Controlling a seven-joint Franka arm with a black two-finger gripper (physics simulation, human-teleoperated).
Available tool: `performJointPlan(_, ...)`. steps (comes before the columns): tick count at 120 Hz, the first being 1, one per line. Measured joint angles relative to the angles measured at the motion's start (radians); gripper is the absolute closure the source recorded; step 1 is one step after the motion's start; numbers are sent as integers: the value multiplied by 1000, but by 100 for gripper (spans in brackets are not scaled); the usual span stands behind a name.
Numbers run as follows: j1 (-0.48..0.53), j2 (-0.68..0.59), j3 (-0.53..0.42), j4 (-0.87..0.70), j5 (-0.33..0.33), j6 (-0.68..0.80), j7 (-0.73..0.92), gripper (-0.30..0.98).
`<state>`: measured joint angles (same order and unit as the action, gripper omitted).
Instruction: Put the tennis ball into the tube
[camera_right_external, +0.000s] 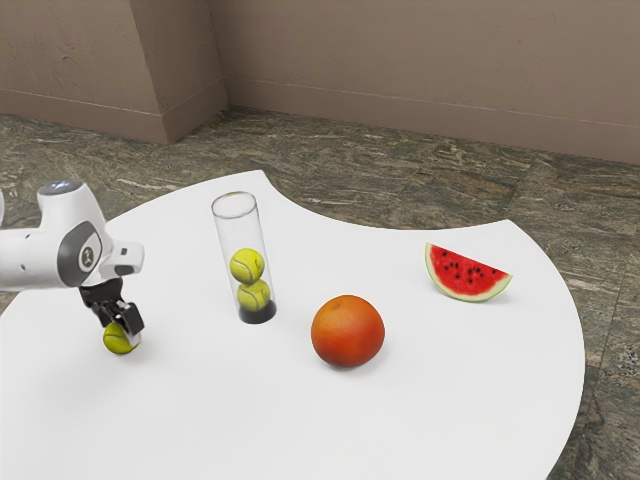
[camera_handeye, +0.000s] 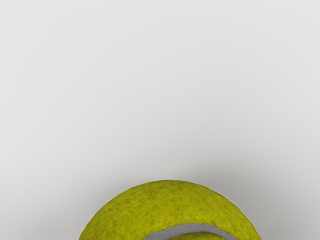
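jaws (camera_right_external: 121, 331) reaching down at a tennis ball (camera_right_external: 117, 342) resting low by the tabletop (camera_right_external: 450, 400), whether clenching or releasing I cannot tell, clear tube (camera_right_external: 229, 235) standing apart, holding two more balls (camera_right_external: 247, 265)

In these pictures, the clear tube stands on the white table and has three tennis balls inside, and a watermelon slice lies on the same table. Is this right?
The number is wrong: the exterior view shows two tennis balls inside the clear tube, not three. The rest is right.
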<state>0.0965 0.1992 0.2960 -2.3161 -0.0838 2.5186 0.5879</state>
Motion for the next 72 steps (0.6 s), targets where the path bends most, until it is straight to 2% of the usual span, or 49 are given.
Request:
performJointPlan(15,2,2,0,-1,-37,-6,11,26)
performJointPlan(22,3,2,0,-1,-48,-8,12,32)
performJointPlan(40,1,-1,0,7,-62,-28,15,30)
performJointPlan(72,2,-108,-10,41,-65,-160,19,34)
